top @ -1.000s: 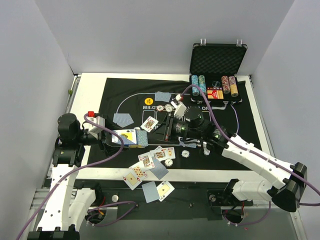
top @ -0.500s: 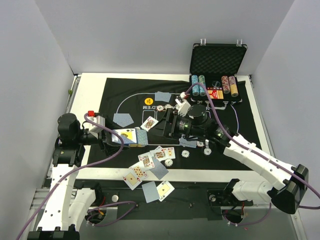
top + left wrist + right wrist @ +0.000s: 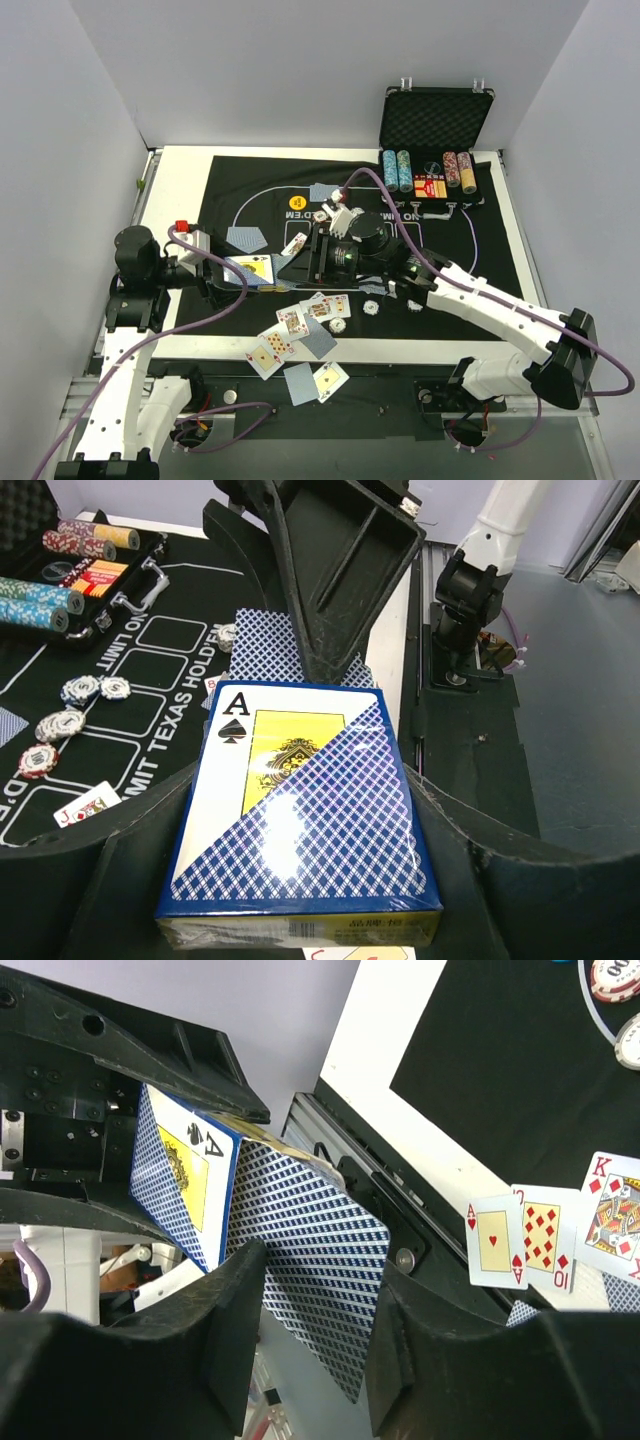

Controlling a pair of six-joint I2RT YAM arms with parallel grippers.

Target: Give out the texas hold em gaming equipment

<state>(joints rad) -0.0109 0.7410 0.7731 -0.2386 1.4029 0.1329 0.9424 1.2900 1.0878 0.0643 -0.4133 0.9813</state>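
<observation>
Plain white walls close in a white table (image 3: 180, 165) covered mostly by a black printed felt mat (image 3: 250, 185). An open black foam-lined case (image 3: 436, 118) at the mat's far right corner holds rows of striped-edge poker chips (image 3: 397, 170). Over the mat's near left, the left gripper (image 3: 232, 275) is clamped on a glossy blue card box (image 3: 300, 820) printed with an ace of spades, held out toward the right gripper (image 3: 318, 1290). That gripper's fingers (image 3: 235, 1330) stand apart on either side of a grey-blue-backed playing card (image 3: 310, 1220) poking from the box; whether they actually grip it I cannot tell. Face-up dealt cards (image 3: 290, 322) lie fanned near the front edge, with loose chips (image 3: 372, 307) beside them. A single card is likely light, slick and bendy, so pinching its flat faces at the exposed end and pulling straight along the box seems safest. The shiny box may slip.
</observation>
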